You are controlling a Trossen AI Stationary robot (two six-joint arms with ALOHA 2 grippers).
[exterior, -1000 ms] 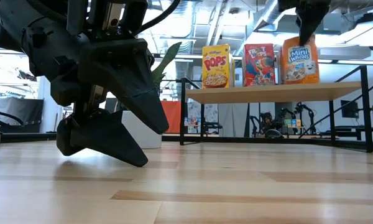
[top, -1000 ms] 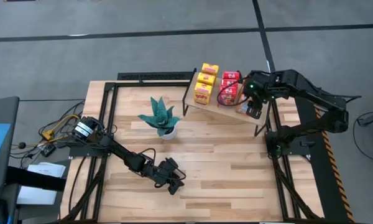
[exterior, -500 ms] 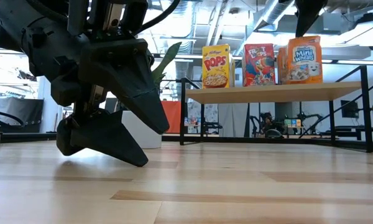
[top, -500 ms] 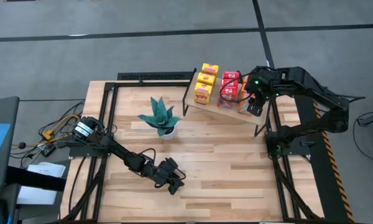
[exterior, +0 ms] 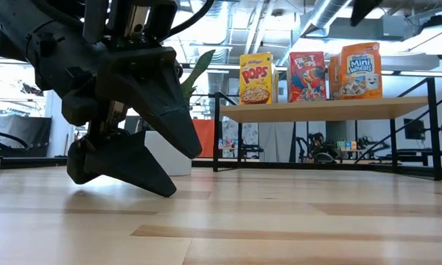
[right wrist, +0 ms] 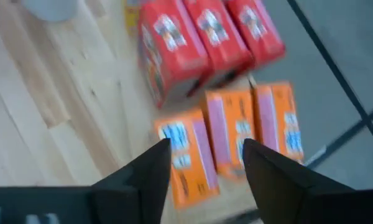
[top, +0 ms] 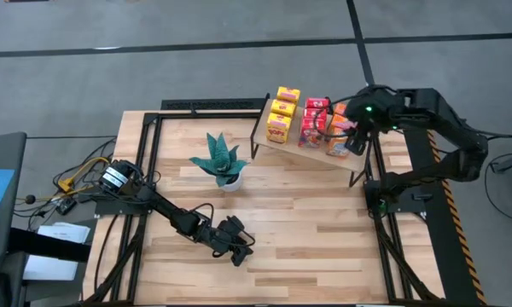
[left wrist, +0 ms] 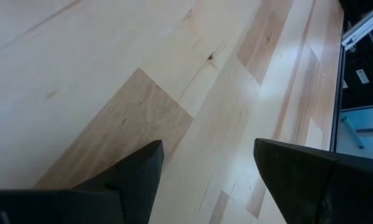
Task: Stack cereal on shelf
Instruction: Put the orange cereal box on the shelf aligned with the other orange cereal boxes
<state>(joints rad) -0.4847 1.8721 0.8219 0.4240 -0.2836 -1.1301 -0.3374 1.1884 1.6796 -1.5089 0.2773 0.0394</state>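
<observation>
- Cereal boxes (top: 305, 122) all on shelf (top: 283, 142) in three rows: yellow, red, orange (three each).
- Right tool (top: 356, 136) above orange boxes (right wrist: 233, 137), fingers spread, holding nothing.
- Left tool (top: 239, 247) low over desk (top: 307, 222), well apart from shelf, fingers wide, empty.

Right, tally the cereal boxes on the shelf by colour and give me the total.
Yellow boxes: 3
Red boxes: 3
Orange boxes: 3
Total: 9 boxes, all on the shelf
</observation>
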